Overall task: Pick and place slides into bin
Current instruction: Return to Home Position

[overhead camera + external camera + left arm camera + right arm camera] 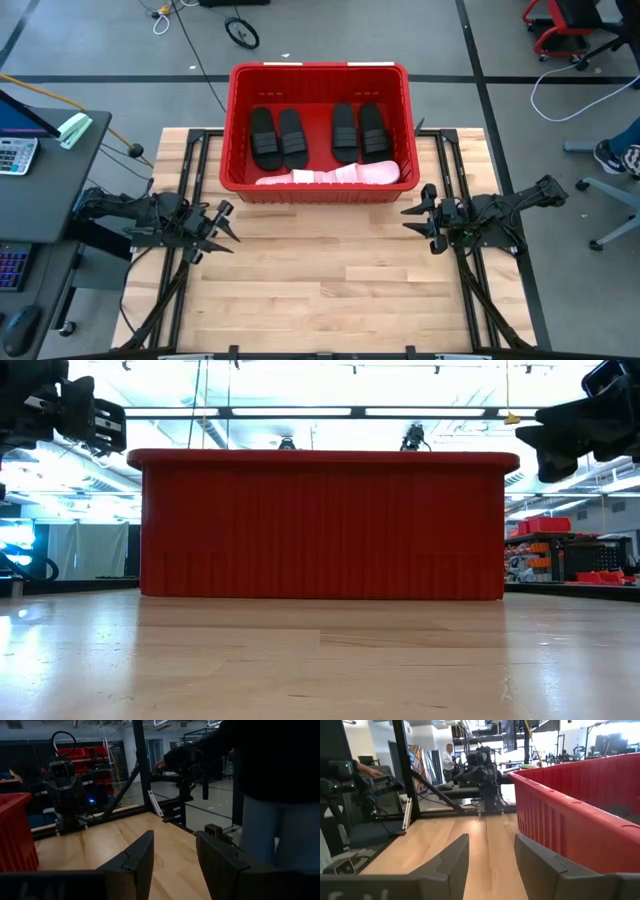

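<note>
- Looking straight down, the red bin sits at the far middle of the wooden table. Four black slides lie side by side inside it, straps up. The two pink slides lie along its near wall.
- In the same view, the left gripper hangs over the table's left side and the right gripper over its right. Both are clear of the bin, with fingers spread and holding nothing.
- Low view: the bin's ribbed wall fills the middle, and both grippers show at the top corners, above the table.
- Left wrist view: the fingers are parted with bare wood between them. A person stands beyond the table edge.
- Right wrist view: the fingers are apart and empty, and the bin's wall runs alongside.
</note>
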